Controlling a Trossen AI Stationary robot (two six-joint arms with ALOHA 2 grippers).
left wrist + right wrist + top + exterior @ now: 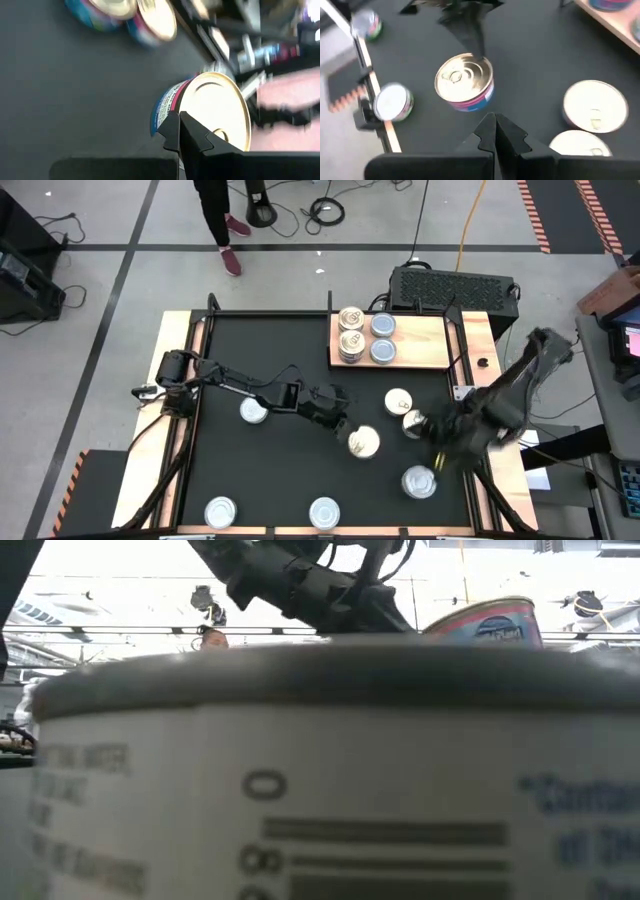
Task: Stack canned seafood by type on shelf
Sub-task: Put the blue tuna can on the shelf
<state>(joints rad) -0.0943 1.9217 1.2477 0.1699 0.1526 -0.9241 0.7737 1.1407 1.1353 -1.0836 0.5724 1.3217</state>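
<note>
While both the left gripper (338,420) and right gripper (432,442) sit pinched together and empty, the gold-topped pink-and-blue tin (363,442) between them on the black mat looks rigid, slick-walled; grasp across its rim.

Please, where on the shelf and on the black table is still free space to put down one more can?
The shelf is bare on its right half; its left holds four cans. The black table is bare in its far left part, beside the shelf. It is crowded near the gold-topped can, between the shut left gripper and right gripper.
</note>
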